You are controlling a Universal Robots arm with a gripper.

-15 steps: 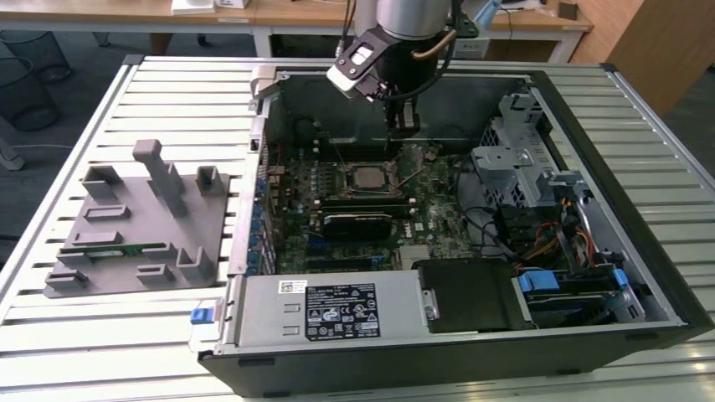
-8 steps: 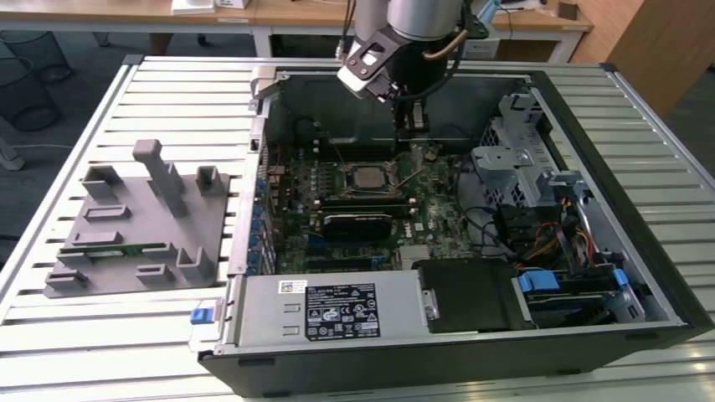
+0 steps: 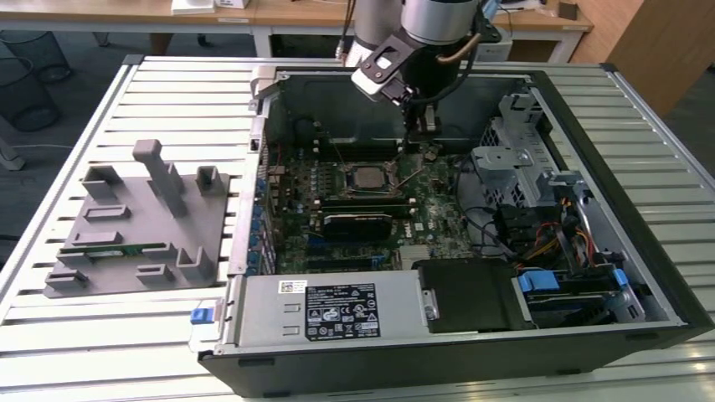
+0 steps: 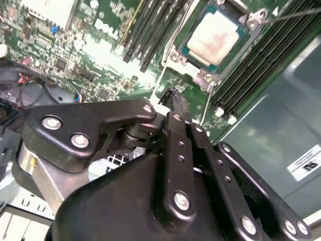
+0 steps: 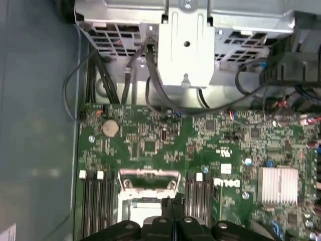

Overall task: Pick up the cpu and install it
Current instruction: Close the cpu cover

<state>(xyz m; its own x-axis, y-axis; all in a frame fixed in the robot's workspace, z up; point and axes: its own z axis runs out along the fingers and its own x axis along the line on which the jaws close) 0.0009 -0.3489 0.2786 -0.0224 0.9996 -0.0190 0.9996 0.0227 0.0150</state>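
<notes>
The cpu lies flat in its socket on the green motherboard, its silver top facing up. In the second wrist view the cpu sits inside the metal socket frame, with a thin wire lever beside it. My gripper hangs inside the open computer case, just past the socket toward the back and the exterior view's right. Its black fingers are shut, tip against tip, with nothing seen between them. In the first wrist view the gripper hovers at the edge of the socket frame.
A grey holder plate on the slatted table carries a green memory stick. Inside the case are the power supply, a drive cage, loose cables and a small heatsink. Case walls close in around the arm.
</notes>
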